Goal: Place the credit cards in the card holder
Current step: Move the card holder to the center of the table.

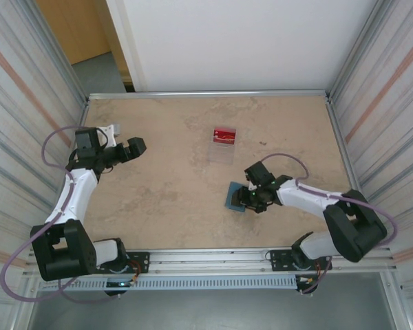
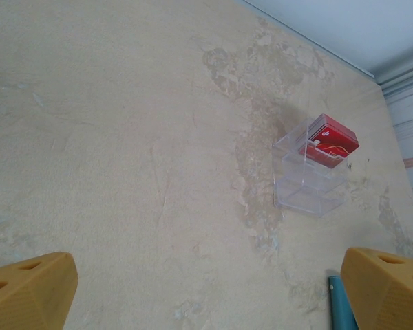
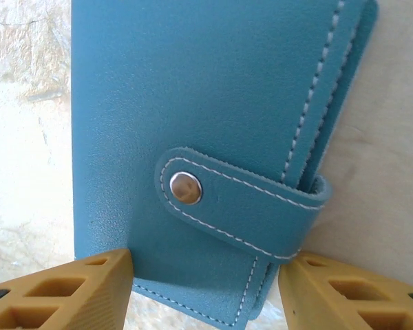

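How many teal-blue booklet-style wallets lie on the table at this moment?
1. The teal-blue booklet wallet lies closed, with its snap tab fastened, at the near right of the table, between the fingers of the right gripper.

The card holder (image 3: pixel 193 89) is teal-blue with white stitching and a silver snap stud; the credit cards (image 2: pixel 334 137) are red with faint white markings; the case (image 2: pixel 303 187) is colourless and transparent; the table (image 1: pixel 165 199) is beige, mottled with tan patches; the right gripper (image 3: pixel 206 260) has ochre-yellow fingers.
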Robot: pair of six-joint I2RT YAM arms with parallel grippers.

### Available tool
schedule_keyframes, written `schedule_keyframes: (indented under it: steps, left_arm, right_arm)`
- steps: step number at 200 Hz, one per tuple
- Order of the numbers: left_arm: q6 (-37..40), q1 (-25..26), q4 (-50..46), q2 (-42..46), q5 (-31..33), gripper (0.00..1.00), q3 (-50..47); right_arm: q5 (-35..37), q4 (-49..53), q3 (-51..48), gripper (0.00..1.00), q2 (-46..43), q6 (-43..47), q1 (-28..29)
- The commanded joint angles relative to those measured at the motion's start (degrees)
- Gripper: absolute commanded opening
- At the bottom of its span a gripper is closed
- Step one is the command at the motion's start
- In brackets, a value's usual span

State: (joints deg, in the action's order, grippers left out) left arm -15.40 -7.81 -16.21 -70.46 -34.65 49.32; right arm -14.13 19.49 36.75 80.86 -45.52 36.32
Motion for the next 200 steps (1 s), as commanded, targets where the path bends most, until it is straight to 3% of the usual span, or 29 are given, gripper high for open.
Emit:
schedule_keyframes:
  steps: [1, 24, 64, 138, 200]
  left_arm:
    - [-0.7, 0.5, 0.8, -0.6, -1.8, 0.99, -0.3]
    - [-1.2, 2.8, 0.4, -1.0, -3.6, 0.98, 0.2]
    - [-1.6, 9.4, 1.0, -2.8, -4.6, 0.96, -0.1]
    - [-3.5, 25.2, 1.1, -10.8, -4.2, 0.83, 3.2]
    - [-3.5, 39.1, -4.9, -25.0, 0.7, 0.72, 16.0]
  right_arm:
    - [-0.5, -11.3, 4.0, 0.56, 7.9, -1.6, 3.9]
    - [-0.1, -10.0, 8.3, 0.54, 11.6, -1.7, 5.0]
    - [1.7, -6.2, 9.3, 0.54, 8.3, -0.1, 4.1]
    - [6.5, 5.6, 3.4, 0.63, -12.3, 1.2, -1.1]
    - [9.9, 17.4, 4.5, 0.72, -28.0, 5.8, -8.8]
